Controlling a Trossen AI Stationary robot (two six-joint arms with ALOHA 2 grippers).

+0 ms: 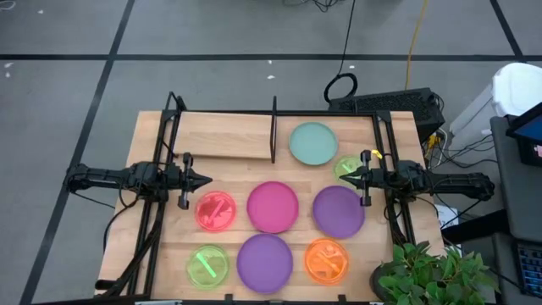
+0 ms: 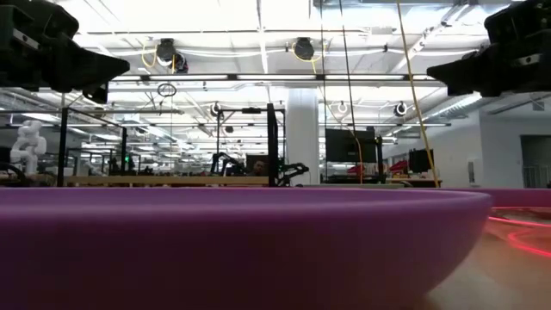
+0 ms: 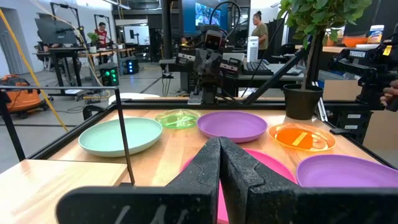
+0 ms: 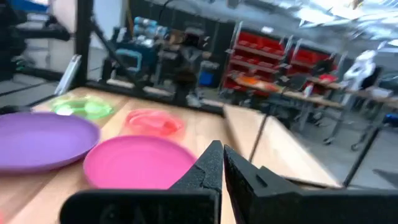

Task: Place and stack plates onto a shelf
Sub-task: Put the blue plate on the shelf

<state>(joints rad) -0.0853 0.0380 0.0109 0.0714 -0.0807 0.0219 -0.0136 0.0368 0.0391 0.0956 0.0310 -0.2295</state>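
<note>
Several round plates lie flat on the wooden table: a pale teal one [image 1: 313, 142], a magenta one [image 1: 273, 206], two purple ones [image 1: 339, 211] [image 1: 264, 262], and small translucent red [image 1: 216, 211], orange [image 1: 327, 260] and neon-green ones [image 1: 207, 265] [image 1: 347, 167]. The shelf [image 1: 224, 146], a light board with an upright black post [image 1: 273, 129], stands at the table's far side with nothing on it. My left gripper [image 1: 207, 180] hovers shut at the table's left, above and beside the red plate. My right gripper [image 1: 345, 177] hovers shut at the right, over the far green plate. Both point level toward the middle.
A potted plant [image 1: 428, 275] stands at the table's near right corner. A black frame [image 1: 161, 212] runs along the table's sides. In the low view the near purple plate [image 2: 241, 241] fills the foreground. Bare wood shows between the shelf and the plates.
</note>
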